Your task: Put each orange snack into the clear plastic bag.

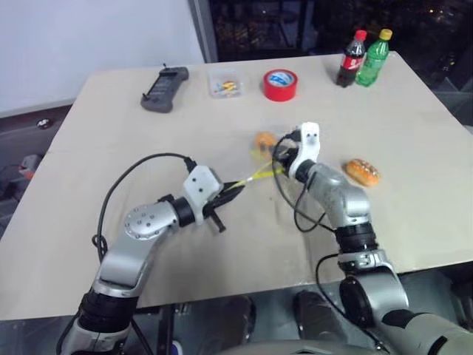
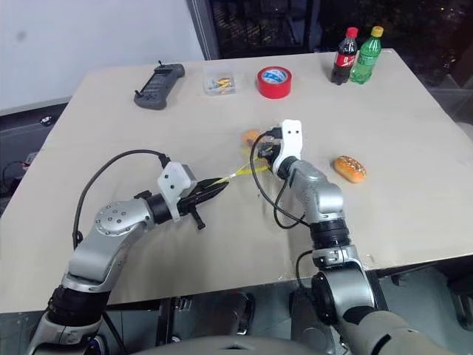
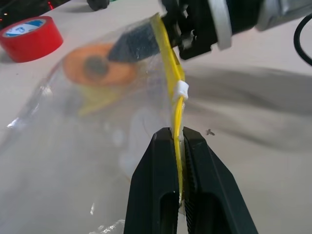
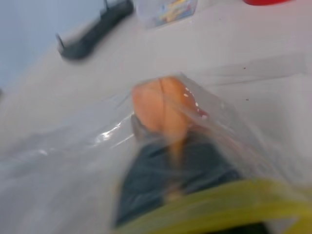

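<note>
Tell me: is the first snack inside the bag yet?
Inside. The orange snack shows through the clear plastic bag, past its yellow strip.

Both eye views look down over the table; the wrist views sit close on the clear plastic bag.

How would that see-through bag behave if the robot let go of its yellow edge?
The clear plastic bag would probably sag flat: its film looks thin and crinkled, hanging from the strip pinched by the left gripper. It seems very light. The orange snack inside might slide, since the film looks smooth.
</note>
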`<state>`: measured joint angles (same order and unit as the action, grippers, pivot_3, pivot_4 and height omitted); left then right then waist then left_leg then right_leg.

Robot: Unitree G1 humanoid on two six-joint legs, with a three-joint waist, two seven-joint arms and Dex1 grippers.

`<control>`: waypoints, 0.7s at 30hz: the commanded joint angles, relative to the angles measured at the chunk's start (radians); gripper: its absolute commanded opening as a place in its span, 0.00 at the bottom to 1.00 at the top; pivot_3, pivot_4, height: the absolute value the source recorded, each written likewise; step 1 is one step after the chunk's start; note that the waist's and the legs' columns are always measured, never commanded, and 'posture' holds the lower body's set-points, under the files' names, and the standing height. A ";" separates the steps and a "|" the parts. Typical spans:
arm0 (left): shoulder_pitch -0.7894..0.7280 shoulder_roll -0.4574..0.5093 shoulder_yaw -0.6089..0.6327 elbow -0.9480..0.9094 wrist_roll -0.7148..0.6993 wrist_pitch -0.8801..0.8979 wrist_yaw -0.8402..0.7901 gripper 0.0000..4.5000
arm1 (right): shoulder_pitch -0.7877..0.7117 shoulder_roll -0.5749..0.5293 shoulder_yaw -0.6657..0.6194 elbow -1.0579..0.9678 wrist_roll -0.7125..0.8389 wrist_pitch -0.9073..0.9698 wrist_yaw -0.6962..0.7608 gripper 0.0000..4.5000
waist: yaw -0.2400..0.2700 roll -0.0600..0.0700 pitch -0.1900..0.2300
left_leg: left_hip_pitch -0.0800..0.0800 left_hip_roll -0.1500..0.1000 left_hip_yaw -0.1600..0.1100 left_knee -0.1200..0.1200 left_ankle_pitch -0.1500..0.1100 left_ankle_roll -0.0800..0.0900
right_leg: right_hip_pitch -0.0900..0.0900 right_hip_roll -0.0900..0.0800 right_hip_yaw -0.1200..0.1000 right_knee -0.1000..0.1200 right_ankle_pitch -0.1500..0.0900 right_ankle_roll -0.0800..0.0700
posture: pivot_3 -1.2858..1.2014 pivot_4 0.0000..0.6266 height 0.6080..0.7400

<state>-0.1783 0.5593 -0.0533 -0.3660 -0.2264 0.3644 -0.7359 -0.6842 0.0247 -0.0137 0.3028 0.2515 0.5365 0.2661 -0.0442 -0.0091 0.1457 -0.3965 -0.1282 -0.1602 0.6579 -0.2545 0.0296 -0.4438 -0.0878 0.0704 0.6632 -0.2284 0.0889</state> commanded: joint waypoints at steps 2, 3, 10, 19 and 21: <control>-0.057 -0.015 0.013 0.070 0.040 -0.037 0.053 0.00 | 0.010 -0.072 0.067 -0.078 -0.058 -0.082 0.072 0.54 | 0.000 0.000 0.000 | 0.000 0.000 0.000 0.000 0.000 0.000 | 0.000 0.000 0.000 0.000 0.000 0.000 | 0.52 0.24 1.00; -0.070 -0.022 0.011 0.089 0.050 -0.040 0.066 0.00 | 0.029 -0.096 0.074 -0.136 -0.046 -0.062 0.102 0.54 | 0.003 0.000 0.000 | 0.000 0.000 0.000 0.000 0.000 0.000 | 0.000 0.000 0.000 0.000 0.000 0.000 | 0.52 0.24 1.00; -0.142 -0.065 0.000 0.173 0.085 -0.066 0.108 0.00 | 0.166 -0.302 0.079 -0.528 0.046 0.091 0.256 0.54 | 0.002 0.000 0.000 | -0.001 0.000 -0.001 0.000 0.000 0.000 | 0.000 0.000 0.000 -0.001 0.000 0.000 | 0.52 0.24 1.00; -0.186 -0.094 -0.016 0.222 0.092 -0.096 0.105 0.00 | 0.319 -0.558 -0.025 -0.677 -0.054 0.121 0.214 0.97 | 0.021 0.000 0.000 | -0.002 -0.001 -0.001 0.000 0.000 0.000 | 0.000 -0.002 -0.001 -0.001 0.000 0.000 | 0.52 0.24 1.00; -0.186 -0.096 -0.019 0.227 0.092 -0.101 0.104 0.00 | 0.366 -0.644 -0.043 -0.630 -0.108 0.081 0.204 0.97 | 0.033 -0.001 0.000 | -0.002 -0.002 -0.001 0.001 0.000 0.001 | 0.000 -0.003 -0.001 -0.002 0.000 0.000 | 0.52 0.24 1.00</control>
<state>-0.3515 0.4644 -0.0823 -0.1250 -0.1388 0.2887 -0.6334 -0.3248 -0.5881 -0.0134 -0.3259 0.1903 0.6651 0.4836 -0.0114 -0.0098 0.1457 -0.3985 -0.1306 -0.1607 0.6592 -0.2549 0.0303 -0.4434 -0.0906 0.0696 0.6616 -0.2285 0.0890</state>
